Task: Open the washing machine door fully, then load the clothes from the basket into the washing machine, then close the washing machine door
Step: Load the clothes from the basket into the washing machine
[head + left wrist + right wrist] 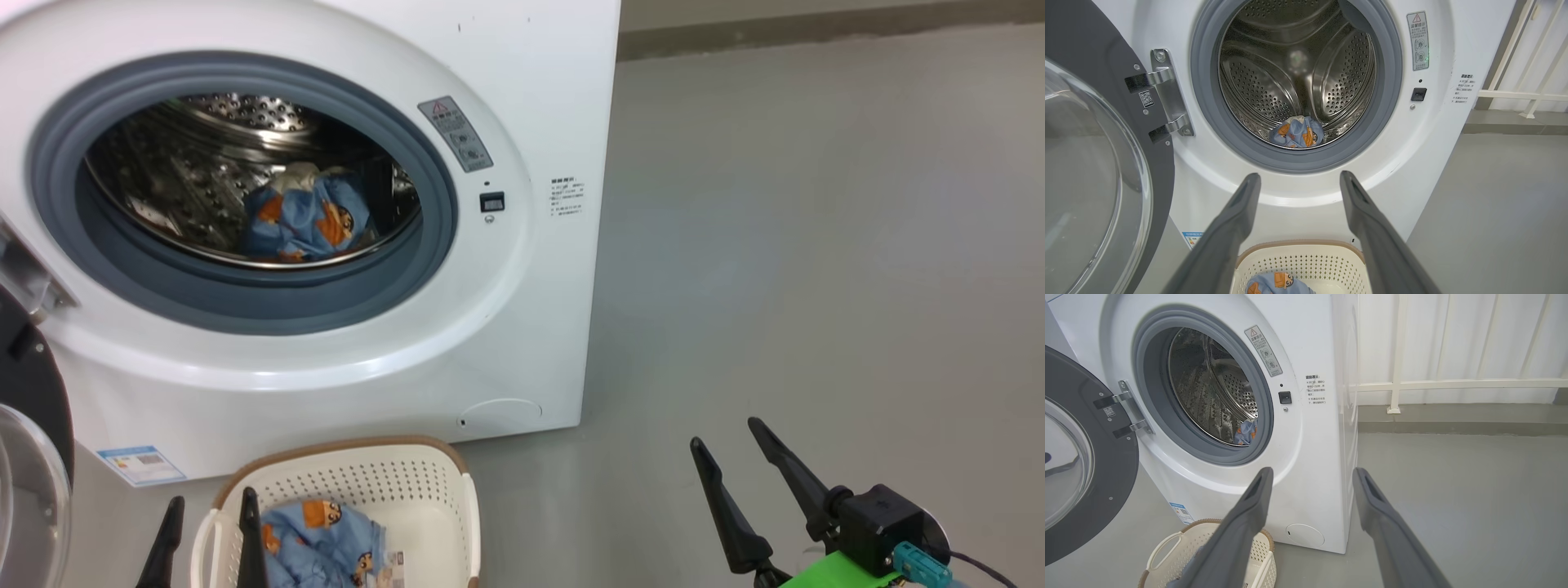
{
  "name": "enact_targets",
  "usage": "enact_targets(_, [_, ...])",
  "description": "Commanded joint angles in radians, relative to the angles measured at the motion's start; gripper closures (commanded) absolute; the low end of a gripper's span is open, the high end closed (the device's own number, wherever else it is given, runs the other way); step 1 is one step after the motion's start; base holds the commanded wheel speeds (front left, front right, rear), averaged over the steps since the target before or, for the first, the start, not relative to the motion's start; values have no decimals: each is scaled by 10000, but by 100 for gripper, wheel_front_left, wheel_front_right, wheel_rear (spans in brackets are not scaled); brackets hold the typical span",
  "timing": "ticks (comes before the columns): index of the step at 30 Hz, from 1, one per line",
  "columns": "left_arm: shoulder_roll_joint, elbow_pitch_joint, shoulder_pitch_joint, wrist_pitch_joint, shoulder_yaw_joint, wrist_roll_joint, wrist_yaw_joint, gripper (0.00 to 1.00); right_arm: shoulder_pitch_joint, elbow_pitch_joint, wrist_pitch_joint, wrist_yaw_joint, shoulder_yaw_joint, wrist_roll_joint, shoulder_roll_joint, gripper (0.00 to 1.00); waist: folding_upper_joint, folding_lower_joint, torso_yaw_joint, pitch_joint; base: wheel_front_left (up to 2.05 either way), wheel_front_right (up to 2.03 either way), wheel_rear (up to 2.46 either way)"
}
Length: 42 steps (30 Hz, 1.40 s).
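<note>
My left claw (pixel 211 500): spread wide, empty, at the basket (pixel 469 506), 7 o'clock.
My right claw (pixel 725 433): wide, empty, 4 o'clock.
Washing machine door (pixel 1106 81): swung open, 9 o'clock.
Clothes (pixel 306 216): one piece in the drum (pixel 188 163), another in the basket.

One washer (pixel 522 327), one basket (pixel 392 482), two garments (pixel 302 222)

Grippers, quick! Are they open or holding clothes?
Left gripper: open, holding nothing.
Right gripper: open, holding nothing.

Laundry corner: white washing machine (pixel 522 310), bare grey floor (pixel 816 245), white railing (pixel 1453 383) behind.
</note>
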Motion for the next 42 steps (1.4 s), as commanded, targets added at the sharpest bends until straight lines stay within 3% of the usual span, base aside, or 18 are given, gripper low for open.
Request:
enact_targets(1, [152, -177, -213, -22, 337, 80, 81, 0, -47, -306, 6, 16, 197, -70, -19, 0, 0, 1, 4, -178, 0, 0, 0])
enact_targets(31, [153, -112, -276, 136, 201, 30, 238, 0, 179, -424, 120, 16, 140, -22, 0, 0, 0, 1, 92, -306, 0, 0, 0])
enact_targets(36, [19, 736, -627, 279, -24, -100, -64, 0, 89, -492, 140, 16, 198, -9, 3, 0, 0, 1, 95, -83, 0, 0, 0])
enact_targets(42, [-254, 2323, -1330, 557, -381, -397, -764, 0, -155, -549, 118, 16, 350, -16, 5, 0, 0, 1, -27, 373, 0, 0, 0])
